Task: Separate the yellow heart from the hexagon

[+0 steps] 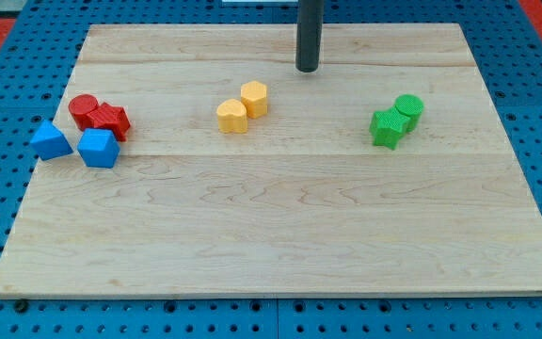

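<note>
The yellow heart (232, 116) lies on the wooden board (280, 235), a little above and left of its centre. The yellow hexagon (254, 97) touches it on its upper right. My tip (308, 69) is at the end of the dark rod near the view's top centre. It stands apart from both yellow blocks, to the right of and above the hexagon.
A red cylinder (84, 109) and a red star-like block (110, 120) sit at the left, with a blue triangle (51, 140) and a blue block (98, 148) just below. A green star-like block (387, 128) and green cylinder (408, 108) sit at the right.
</note>
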You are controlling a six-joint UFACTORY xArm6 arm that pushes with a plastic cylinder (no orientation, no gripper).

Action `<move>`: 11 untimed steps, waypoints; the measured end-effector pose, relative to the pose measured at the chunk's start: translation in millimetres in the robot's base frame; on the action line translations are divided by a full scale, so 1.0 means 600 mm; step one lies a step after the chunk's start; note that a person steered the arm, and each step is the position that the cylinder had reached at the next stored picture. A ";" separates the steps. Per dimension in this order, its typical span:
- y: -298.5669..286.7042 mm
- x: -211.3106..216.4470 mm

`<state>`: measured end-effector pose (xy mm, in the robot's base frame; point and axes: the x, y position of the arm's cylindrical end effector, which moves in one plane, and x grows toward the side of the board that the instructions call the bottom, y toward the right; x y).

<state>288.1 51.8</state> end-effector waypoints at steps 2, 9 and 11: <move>-0.089 0.053; -0.104 0.241; -0.040 0.248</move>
<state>436.7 28.0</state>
